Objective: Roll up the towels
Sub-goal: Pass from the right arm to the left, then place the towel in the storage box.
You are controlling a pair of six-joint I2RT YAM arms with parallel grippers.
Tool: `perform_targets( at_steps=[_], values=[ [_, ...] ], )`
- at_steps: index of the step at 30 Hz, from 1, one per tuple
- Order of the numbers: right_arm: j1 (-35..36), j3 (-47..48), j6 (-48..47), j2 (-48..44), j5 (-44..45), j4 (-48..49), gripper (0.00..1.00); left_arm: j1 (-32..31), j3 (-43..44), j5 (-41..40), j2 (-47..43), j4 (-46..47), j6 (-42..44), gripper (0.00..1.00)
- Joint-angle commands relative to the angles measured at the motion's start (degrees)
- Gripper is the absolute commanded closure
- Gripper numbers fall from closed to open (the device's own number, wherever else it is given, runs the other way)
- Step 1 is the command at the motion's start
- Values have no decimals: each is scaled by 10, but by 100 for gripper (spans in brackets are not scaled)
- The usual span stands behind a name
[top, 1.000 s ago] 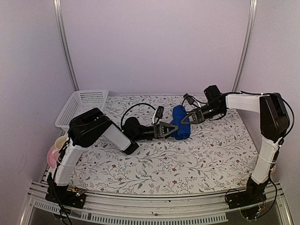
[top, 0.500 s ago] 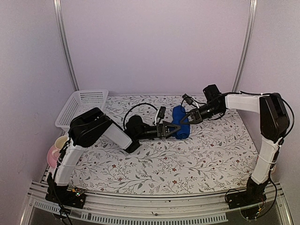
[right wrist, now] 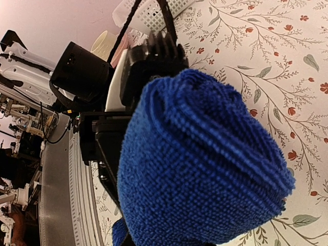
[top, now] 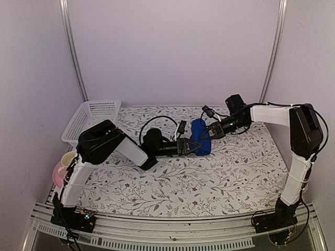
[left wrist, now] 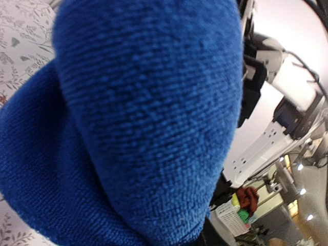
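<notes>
Left claw (top: 191, 146) presses the 8 o'clock end of the rolled royal-blue terry towel (top: 200, 137), and the right claw (top: 209, 132) meets its 2 o'clock side. Cloth fills both wrist views, and both claws stand only slightly open. The roll looks nearly done: squeeze both ends evenly, or the layers may spring loose. It is held just 12 o'clock of centre above the floral-print desk (top: 220, 183). A white slotted plastic basket (top: 93, 116) sits at 10 o'clock, with lilac walls (top: 172, 52) beyond.

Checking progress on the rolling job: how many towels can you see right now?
1. A rolled blue towel is held above the far middle of the table; another may be hidden from view.
</notes>
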Motion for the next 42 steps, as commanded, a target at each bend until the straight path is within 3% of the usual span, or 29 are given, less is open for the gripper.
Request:
perform_targets(
  at_steps=[1, 4, 9, 14, 22, 27, 35, 42],
  values=[
    [6, 5, 2, -13, 4, 12, 84, -10, 10, 7, -4, 14, 13, 88],
    [6, 7, 1, -16, 2, 9, 72, -11, 4, 4, -7, 12, 13, 99],
    [6, 13, -14, -23, -9, -7, 47, -9, -18, -4, -25, -1, 13, 100],
    [0, 16, -33, -39, 0, -21, 26, 1, -69, -21, -96, -97, 66, 100],
    [-36, 16, -36, -35, 17, -32, 21, 44, -126, -48, -254, -346, 199, 100],
    [-44, 15, -33, -37, 36, -32, 21, 102, -113, -90, -360, -581, 306, 100],
    [-45, 15, -37, -45, 70, -33, 20, 269, -64, -110, -446, -879, 443, 100],
    [-45, 16, -46, -62, 73, -37, 20, 433, 2, -113, -477, -1050, 547, 100]
  ],
)
